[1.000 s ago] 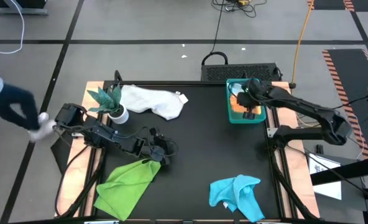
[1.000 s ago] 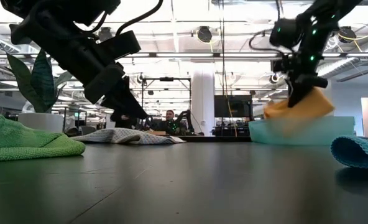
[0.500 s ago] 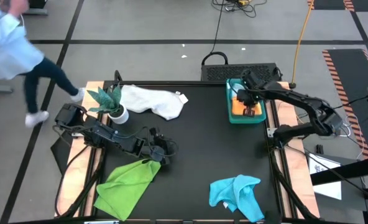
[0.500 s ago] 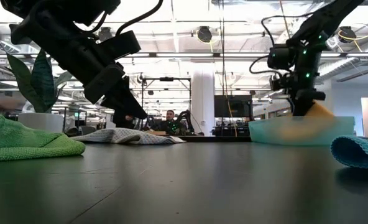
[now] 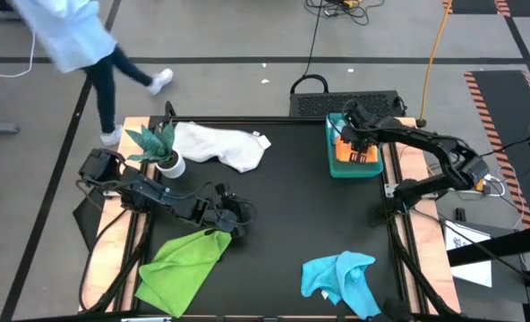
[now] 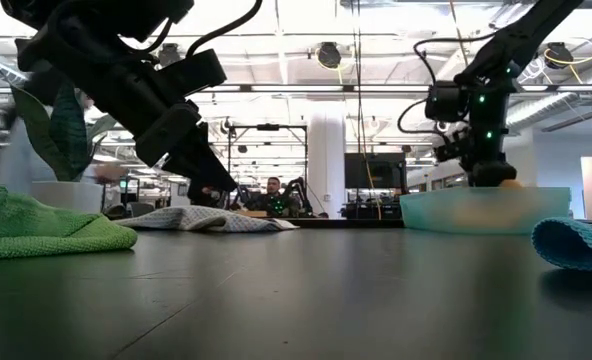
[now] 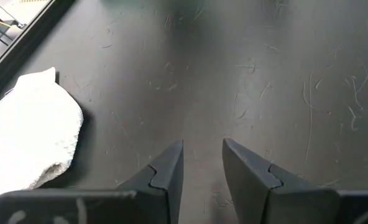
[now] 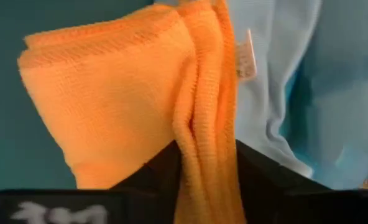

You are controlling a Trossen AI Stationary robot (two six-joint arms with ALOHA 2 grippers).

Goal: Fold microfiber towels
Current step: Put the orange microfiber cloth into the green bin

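The square black table (image 5: 283, 215) carries a rumpled white-grey microfiber towel (image 5: 220, 146) at its far left, just right of a small green plant in a white pot (image 5: 160, 150). A teal plastic tray (image 5: 330, 148) at the far right holds a folded orange microfiber towel (image 5: 356, 156). A lime green microfiber towel (image 5: 183, 266) lies near left, a turquoise-blue microfiber towel (image 5: 341, 279) near right.

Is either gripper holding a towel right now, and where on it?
The right gripper has a fold of the orange towel between its fingers, over the tray; whether it grips cannot be told. The left gripper is open, holding nothing.
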